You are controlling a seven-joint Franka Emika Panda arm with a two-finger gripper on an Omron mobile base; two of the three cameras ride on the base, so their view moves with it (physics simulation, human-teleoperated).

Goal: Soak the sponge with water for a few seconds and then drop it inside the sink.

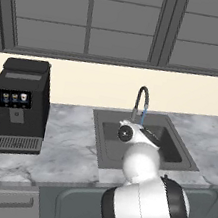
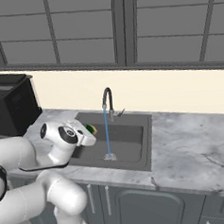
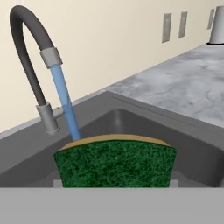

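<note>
Your grey marbled counter (image 1: 70, 139) runs under a cream wall and dark-framed windows (image 1: 91, 16), with a black coffee machine (image 1: 20, 105) at the left, then the dark sink (image 2: 135, 150) and its gooseneck faucet (image 2: 107, 102) pouring a thin blue stream of water (image 2: 107, 133) into the basin. Your gripper (image 2: 89, 133) hovers over the sink's left part, its fingers wide apart around the sponge (image 3: 116, 162), whose green face sits just beside the stream, low in the hand view.
</note>
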